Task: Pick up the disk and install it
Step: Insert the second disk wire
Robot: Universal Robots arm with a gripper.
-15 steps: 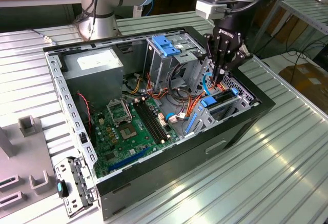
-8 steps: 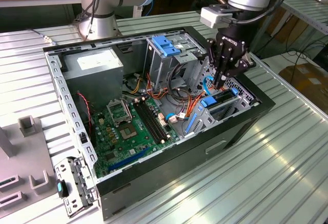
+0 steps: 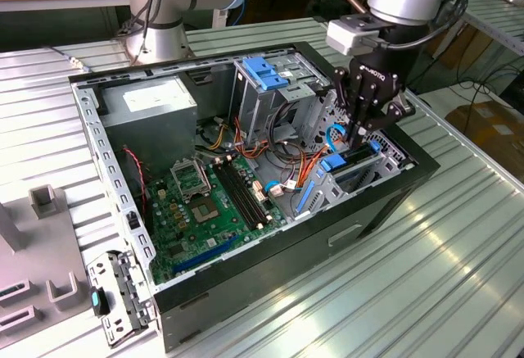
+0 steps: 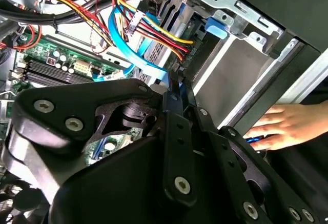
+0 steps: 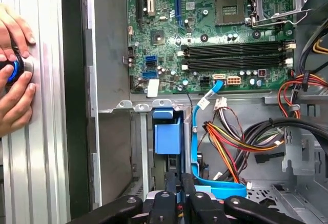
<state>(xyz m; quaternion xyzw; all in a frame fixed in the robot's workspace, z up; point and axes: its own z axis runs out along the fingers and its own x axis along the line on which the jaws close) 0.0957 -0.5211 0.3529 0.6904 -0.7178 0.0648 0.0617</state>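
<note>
The disk (image 3: 354,161), dark with bright blue rails, stands on edge in the drive bay at the open computer case's (image 3: 385,210) end on the exterior view's right. Its blue carrier (image 5: 168,134) sits in the metal slot in the first wrist view. My gripper (image 3: 358,138) hangs straight over it, black fingers drawn together, tips down at the disk's upper edge. In both wrist views the fingers (image 5: 174,183) meet with almost no gap (image 4: 177,88). They pinch the disk by its edge.
Orange, yellow and blue cables (image 3: 286,169) crowd the space beside the bay. The motherboard (image 3: 205,202), the grey power supply (image 3: 151,104) and a metal cage with a blue latch (image 3: 264,71) occupy the case. A person's hand (image 5: 13,70) rests on a blue button outside the case.
</note>
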